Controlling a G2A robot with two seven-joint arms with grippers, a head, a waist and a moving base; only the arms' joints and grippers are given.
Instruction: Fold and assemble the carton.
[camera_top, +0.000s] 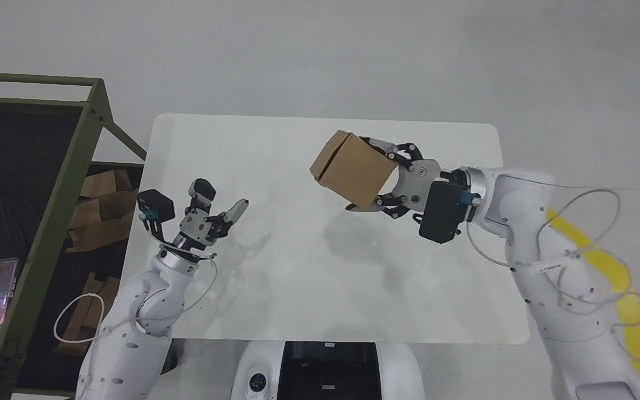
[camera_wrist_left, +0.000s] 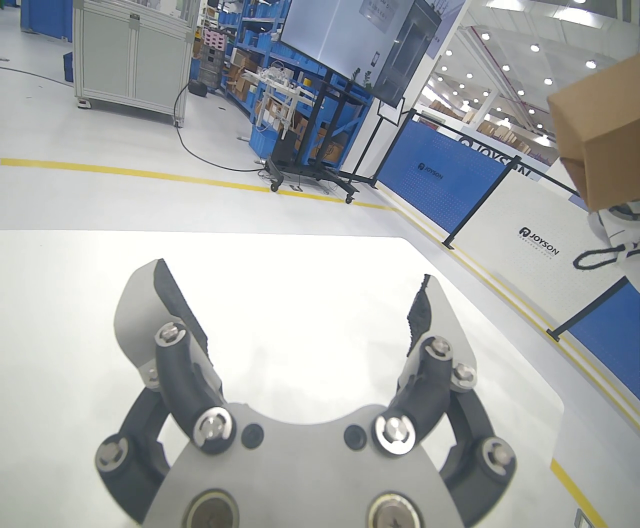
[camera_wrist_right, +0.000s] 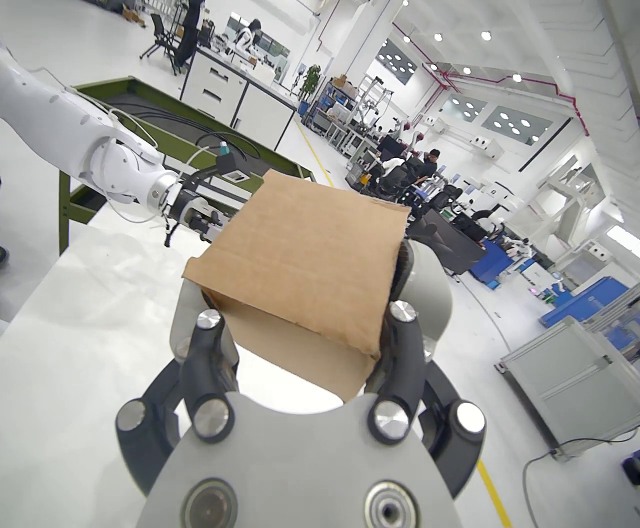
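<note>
One brown cardboard carton (camera_top: 350, 165), upper centre of the top view. One white rectangular table (camera_top: 300, 290). Two black-and-silver grippers: left gripper (camera_top: 222, 198) at lower left, right gripper (camera_top: 378, 178) right of centre. One olive-green metal-framed bin (camera_top: 55, 79) at the left edge.

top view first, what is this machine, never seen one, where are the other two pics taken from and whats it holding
It is a robot with two white arms, seen from a camera above them looking down at a white table. Each arm ends in a two-fingered claw. The other two pictures come from small cameras on the wrists, so each looks out past its own claw. The right claw is shut on a brown carton, held up above the table. The left claw is open over the table and holds nothing. Beside the table, a green-framed cart holds more brown cardboard.
</note>
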